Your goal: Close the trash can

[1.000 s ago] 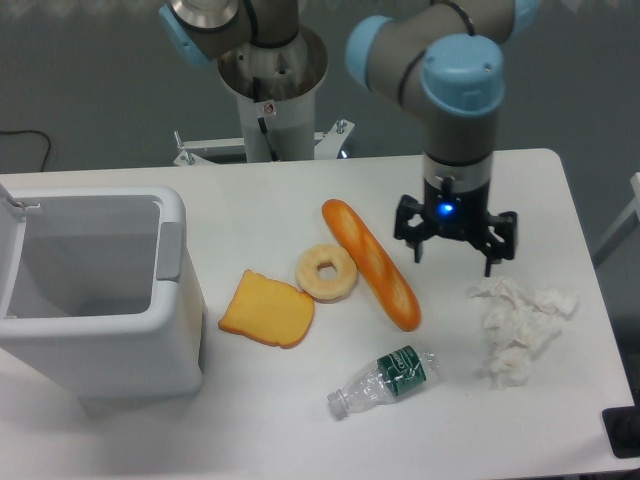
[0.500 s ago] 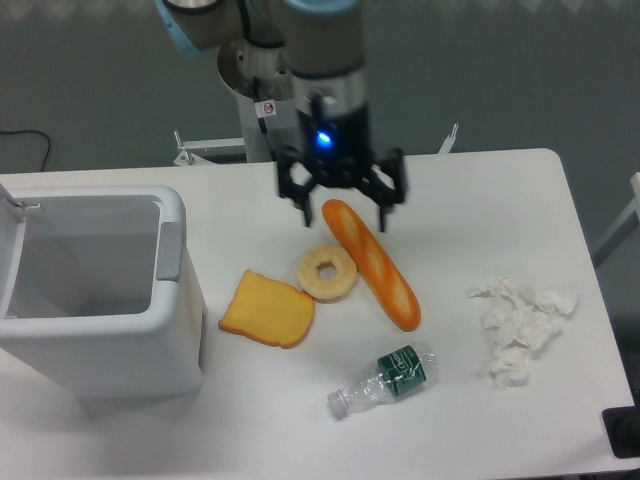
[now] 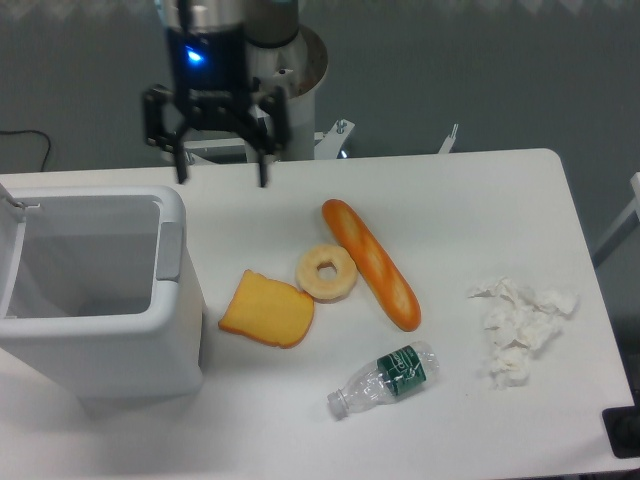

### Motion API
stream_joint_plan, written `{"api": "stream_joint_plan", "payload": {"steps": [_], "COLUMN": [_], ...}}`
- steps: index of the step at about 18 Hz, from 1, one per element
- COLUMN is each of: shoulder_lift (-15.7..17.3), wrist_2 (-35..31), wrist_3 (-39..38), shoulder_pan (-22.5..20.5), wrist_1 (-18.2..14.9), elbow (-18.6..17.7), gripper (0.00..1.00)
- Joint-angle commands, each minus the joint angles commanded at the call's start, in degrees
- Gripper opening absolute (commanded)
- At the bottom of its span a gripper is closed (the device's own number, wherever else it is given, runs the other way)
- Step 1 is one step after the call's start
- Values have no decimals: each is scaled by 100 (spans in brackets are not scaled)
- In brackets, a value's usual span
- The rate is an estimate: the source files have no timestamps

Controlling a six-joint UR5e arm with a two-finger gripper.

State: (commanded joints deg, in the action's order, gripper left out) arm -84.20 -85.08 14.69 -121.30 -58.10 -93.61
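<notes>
The fingers point(image 3: 183, 166) are spread wide with nothing between them, their dark tips pointing down above the table's far edge. The gripper point(image 3: 222, 172) carries a blue light on its body and hangs just beyond the far right corner of the trash can point(image 3: 100, 300), not touching it. The trash can sits at the table's point(image 3: 480, 200) left edge, mouth facing up and open; its lid point(image 3: 8, 255) stands raised at the left side (only a sliver shows at the frame edge), and the grey rim tab point(image 3: 169, 250) faces right. Its long axis runs roughly left to right. To its right lie a toast slice point(image 3: 267, 309), a bagel point(image 3: 326, 272) touching a baguette point(image 3: 371, 263), a crushed bottle point(image 3: 385, 379), and crumpled tissue point(image 3: 517, 329).
</notes>
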Motion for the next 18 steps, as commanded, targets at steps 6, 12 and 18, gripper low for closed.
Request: {"api": "stream_joint_plan", "payload": {"steps": [6, 12, 18], "shoulder_lift": [-61, -377, -607], "wrist_2": [-18, -18, -18], "wrist_3": [-142, -133, -133], "shoulder_pan": [774, 1257, 1548], "wrist_1": [52, 79, 70], "elbow": [36, 237, 370], "gripper": [100, 100, 100]}}
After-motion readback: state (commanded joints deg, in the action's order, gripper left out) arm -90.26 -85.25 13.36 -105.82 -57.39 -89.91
